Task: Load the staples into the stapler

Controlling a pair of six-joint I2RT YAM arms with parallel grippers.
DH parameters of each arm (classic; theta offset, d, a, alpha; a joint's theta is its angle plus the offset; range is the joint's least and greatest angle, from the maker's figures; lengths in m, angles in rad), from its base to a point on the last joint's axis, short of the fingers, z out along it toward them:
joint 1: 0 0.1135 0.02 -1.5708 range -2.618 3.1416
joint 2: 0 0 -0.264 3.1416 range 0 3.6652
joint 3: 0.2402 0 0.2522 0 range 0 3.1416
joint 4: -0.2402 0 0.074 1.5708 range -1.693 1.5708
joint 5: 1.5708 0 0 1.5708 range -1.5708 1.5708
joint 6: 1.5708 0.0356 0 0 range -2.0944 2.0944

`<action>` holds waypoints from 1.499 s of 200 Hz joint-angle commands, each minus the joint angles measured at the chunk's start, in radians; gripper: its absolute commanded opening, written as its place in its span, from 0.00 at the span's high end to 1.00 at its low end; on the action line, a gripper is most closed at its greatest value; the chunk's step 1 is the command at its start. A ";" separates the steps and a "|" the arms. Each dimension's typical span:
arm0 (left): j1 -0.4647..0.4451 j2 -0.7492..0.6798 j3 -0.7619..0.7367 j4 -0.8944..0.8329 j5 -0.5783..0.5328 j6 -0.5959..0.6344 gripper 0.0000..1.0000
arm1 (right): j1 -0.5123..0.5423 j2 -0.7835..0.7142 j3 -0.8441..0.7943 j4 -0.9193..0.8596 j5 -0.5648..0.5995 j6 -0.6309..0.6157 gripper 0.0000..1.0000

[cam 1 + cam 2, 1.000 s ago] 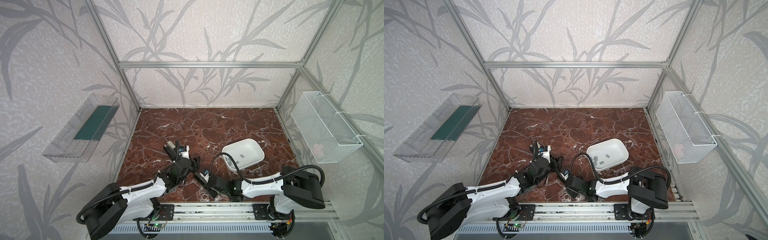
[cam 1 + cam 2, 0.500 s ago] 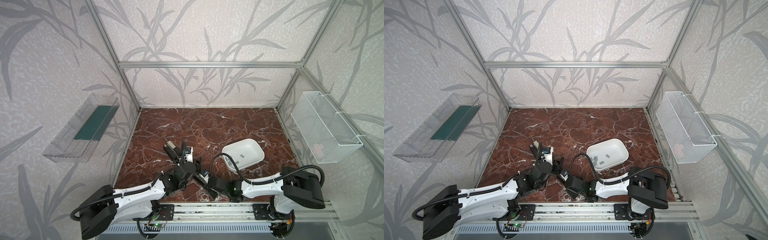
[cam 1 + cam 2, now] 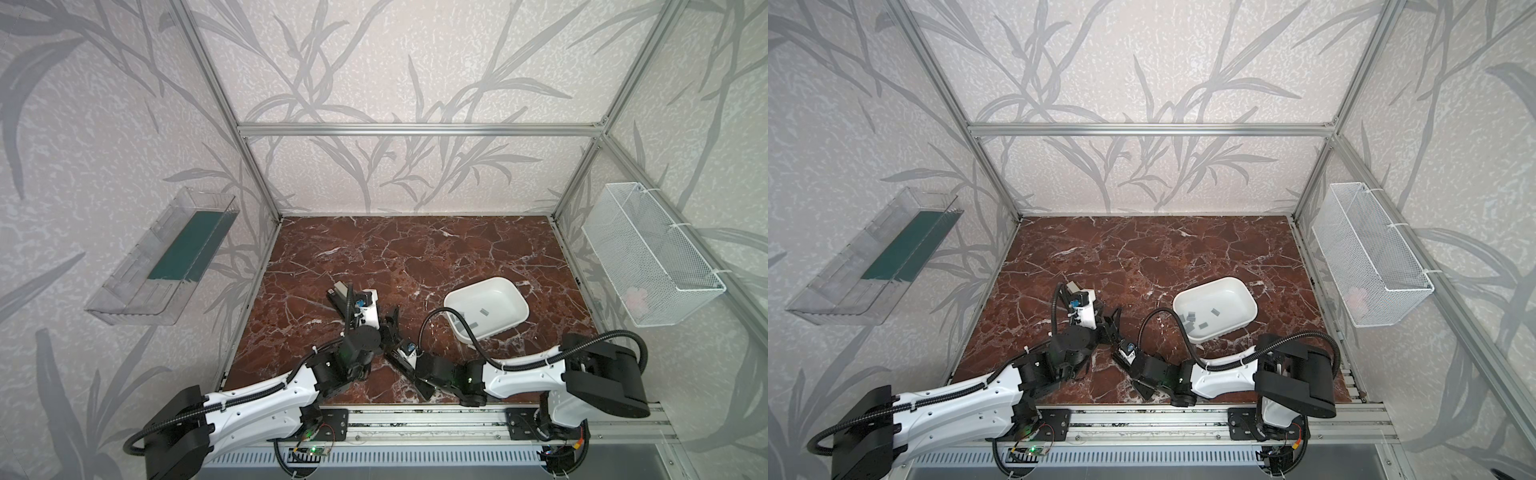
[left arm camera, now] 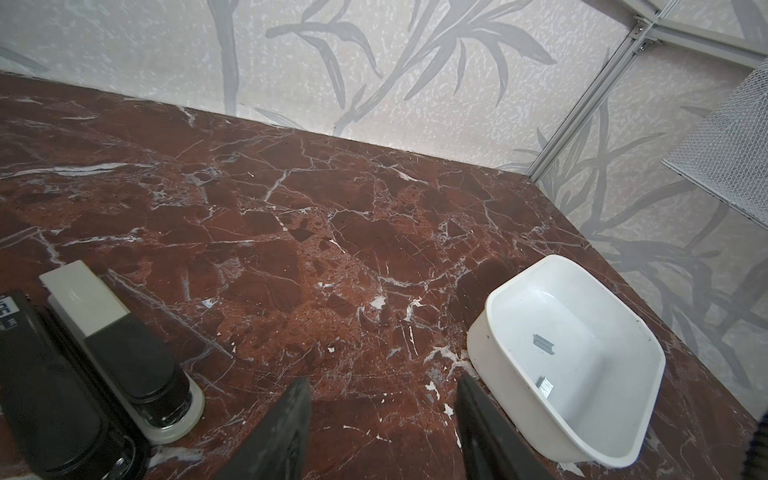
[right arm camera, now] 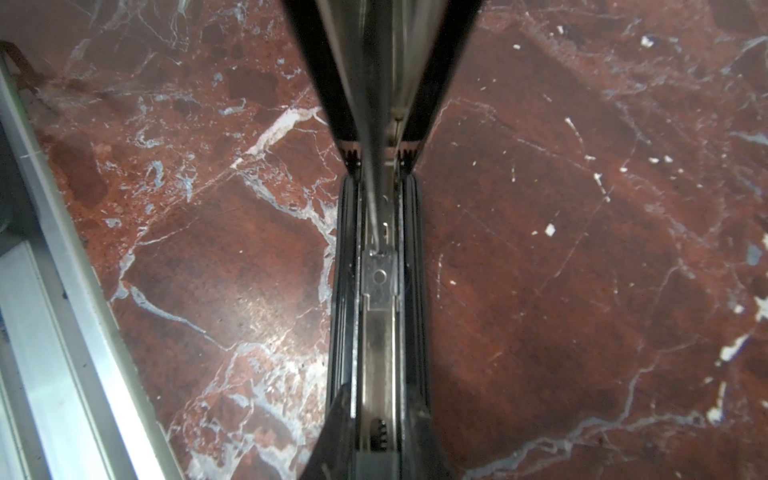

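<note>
Gleaming red-brown marble tabletop (image 3: 415, 257), leaf-patterned walls (image 3: 374, 62), left claw (image 4: 382, 384) apart, right claw (image 5: 380, 399) clamped on stapler (image 5: 378, 282).

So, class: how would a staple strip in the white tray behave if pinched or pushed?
Probably very light: the staples are tiny thin strips. Lying flat on the tray's smooth floor, they'd likely slide when pushed and be hard to pinch. Likely stiff: each looks straight.

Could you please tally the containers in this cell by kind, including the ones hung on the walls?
Clear plastic wall bin: 1
White wire-mesh wall basket: 1
White tub holding staples: 1
Total: 3
</note>
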 commanded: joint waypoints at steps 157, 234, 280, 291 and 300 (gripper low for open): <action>0.020 -0.388 -0.361 -0.058 0.191 0.232 0.15 | -0.033 -0.020 -0.081 0.003 -0.032 0.034 0.95; -0.020 -0.094 -0.291 0.135 0.301 0.366 0.13 | -0.067 -0.045 -0.076 -0.064 0.022 0.028 0.95; -0.024 -0.075 -0.265 0.148 0.320 0.399 0.12 | -0.069 -0.046 -0.068 -0.064 0.003 0.020 0.95; -0.024 -0.059 -0.258 0.161 0.311 0.394 0.13 | -0.069 -0.046 -0.064 -0.068 -0.005 0.019 0.95; -0.024 -0.043 -0.250 0.170 0.306 0.400 0.14 | -0.069 -0.048 -0.065 -0.065 -0.011 0.016 0.95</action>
